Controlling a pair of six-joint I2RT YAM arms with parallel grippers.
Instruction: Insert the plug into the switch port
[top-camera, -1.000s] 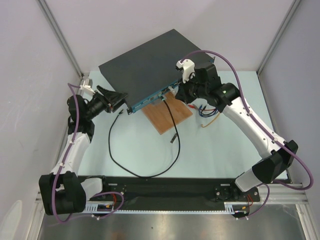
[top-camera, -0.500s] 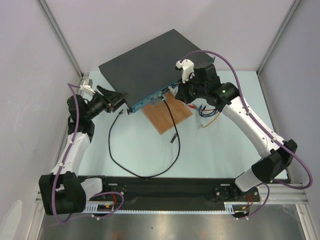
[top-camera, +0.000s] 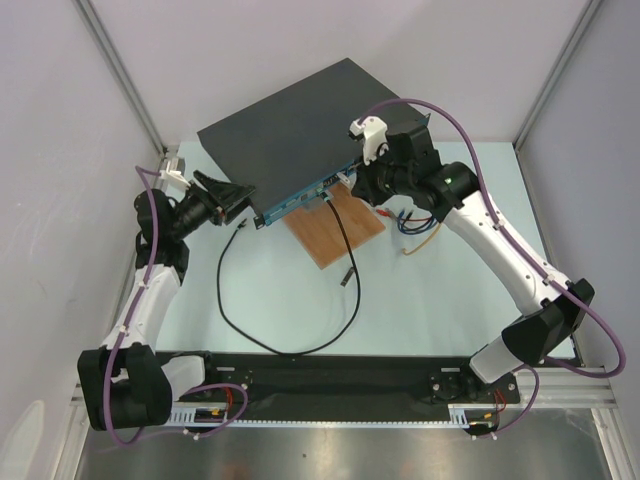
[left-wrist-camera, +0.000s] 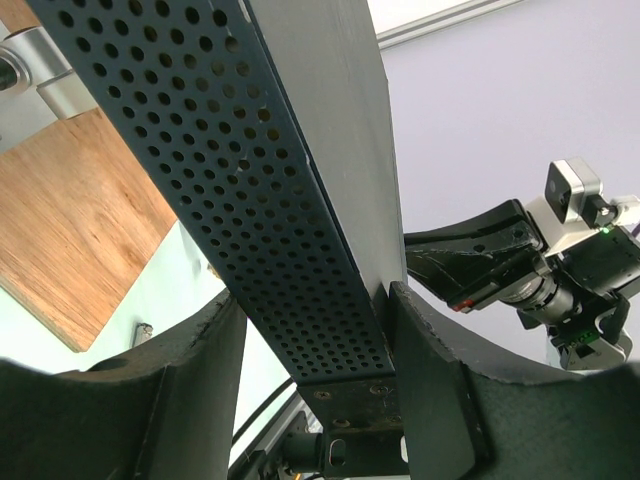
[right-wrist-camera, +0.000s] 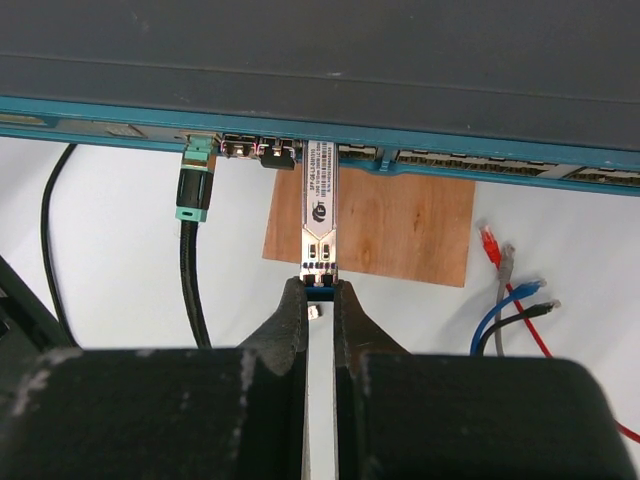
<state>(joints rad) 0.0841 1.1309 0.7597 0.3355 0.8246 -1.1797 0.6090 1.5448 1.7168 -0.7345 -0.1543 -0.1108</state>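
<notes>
Pinching plug (right-wrist-camera: 319, 215) at switch (right-wrist-camera: 320, 60) front edge is right claw (right-wrist-camera: 320, 292); left claw (left-wrist-camera: 315, 305) clamps corner.

Just beyond the tips of the right pincer (right-wrist-camera: 320, 292), and a little to their right, a brown wooden board (right-wrist-camera: 400, 225) lies flat on the pale table (right-wrist-camera: 110, 250). To the pincer's left, a black cable (right-wrist-camera: 192, 290) with a teal connector (right-wrist-camera: 194, 190) trails across the table. Well off to the pincer's right lie loose red, grey, blue and black wires (right-wrist-camera: 488, 240).
</notes>
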